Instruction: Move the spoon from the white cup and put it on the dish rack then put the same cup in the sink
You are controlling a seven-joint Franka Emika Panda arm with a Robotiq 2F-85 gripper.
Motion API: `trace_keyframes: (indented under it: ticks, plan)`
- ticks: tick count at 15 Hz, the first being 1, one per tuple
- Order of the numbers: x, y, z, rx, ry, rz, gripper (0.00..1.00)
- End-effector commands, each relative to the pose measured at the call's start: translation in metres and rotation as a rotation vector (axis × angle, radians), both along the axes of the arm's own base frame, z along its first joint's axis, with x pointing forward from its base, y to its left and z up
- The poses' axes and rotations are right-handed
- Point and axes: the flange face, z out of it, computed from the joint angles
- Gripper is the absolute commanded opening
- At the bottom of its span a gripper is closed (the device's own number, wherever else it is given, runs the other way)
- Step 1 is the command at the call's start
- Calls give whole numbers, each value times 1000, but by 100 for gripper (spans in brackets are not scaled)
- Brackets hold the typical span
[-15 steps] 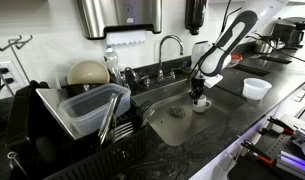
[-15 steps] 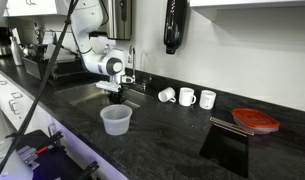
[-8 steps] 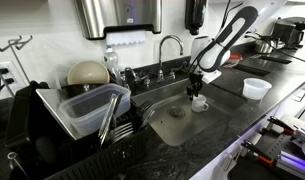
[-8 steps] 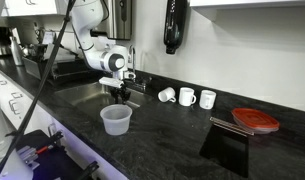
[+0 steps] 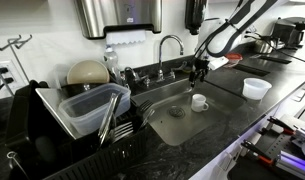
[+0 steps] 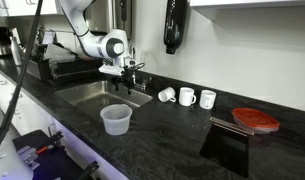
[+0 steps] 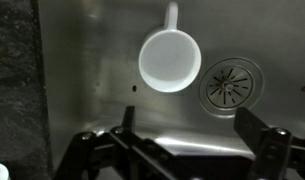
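Observation:
The white cup (image 7: pixel 169 58) stands upright on the floor of the sink (image 7: pixel 92 80), handle pointing away, beside the round drain (image 7: pixel 230 85). It looks empty. In an exterior view the cup (image 5: pixel 199 102) sits near the sink's (image 5: pixel 170 120) right wall. My gripper (image 5: pixel 199 70) hangs open above it, clear of the cup, with nothing between its fingers (image 7: pixel 254 125). In an exterior view the gripper (image 6: pixel 131 73) hovers over the basin (image 6: pixel 92 94), and the cup is hidden there. The black dish rack (image 5: pixel 40 138) stands left of the sink. I cannot make out the spoon.
The chrome faucet (image 5: pixel 170 45) rises behind the basin. A clear tub (image 5: pixel 87 108) and long utensils (image 5: pixel 116 112) lie in the rack. A handle-less white tub (image 6: pixel 115 119) sits near the counter's front edge. Three white mugs (image 6: pixel 187 97) and a red lid (image 6: pixel 255 120) lie further along.
The gripper opened, let go of the white cup on the sink floor, and rose straight up. The cup stayed where it was set.

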Motion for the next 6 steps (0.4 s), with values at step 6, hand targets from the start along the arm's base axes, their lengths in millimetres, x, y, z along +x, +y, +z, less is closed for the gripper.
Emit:
trace_keyframes:
  ticks: [6]
  plan:
    - [4, 1, -10, 0, 10, 1, 100]
